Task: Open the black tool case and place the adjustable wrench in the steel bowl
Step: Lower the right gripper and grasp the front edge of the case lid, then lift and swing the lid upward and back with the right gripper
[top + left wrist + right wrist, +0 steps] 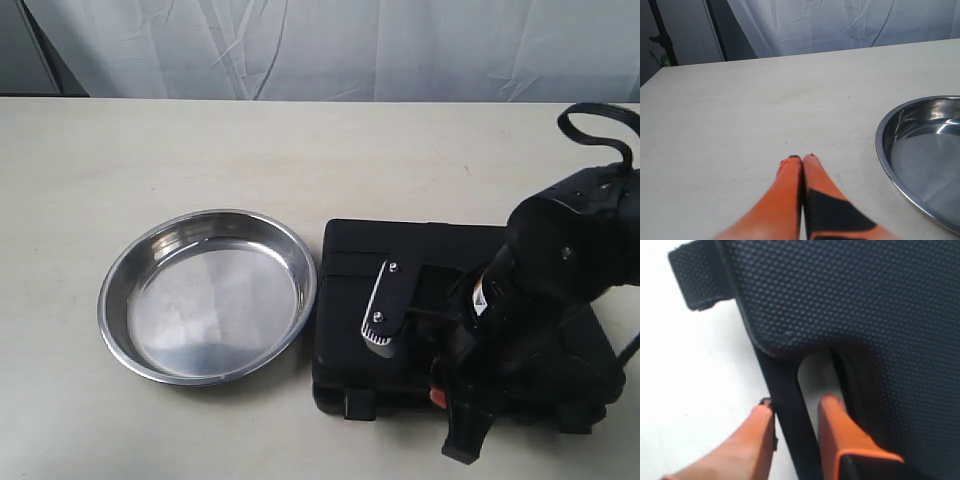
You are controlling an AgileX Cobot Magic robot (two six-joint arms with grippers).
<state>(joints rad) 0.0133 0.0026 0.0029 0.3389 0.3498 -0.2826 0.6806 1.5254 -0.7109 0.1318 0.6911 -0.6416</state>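
Black tool case (345, 250), closed, beside steel bowl (208, 295). Right claw (797, 405) clamped on its handle (790, 435); left claw (802, 159) shut, empty.

The outside camera looked steeply down across the table (200, 150) toward the curtain (300, 50), taking in the bowl (208, 296) and the case (420, 245). The left wrist camera sat low, facing that curtain and sharing part of the bowl. The right wrist camera hung very close over the case's handle edge.
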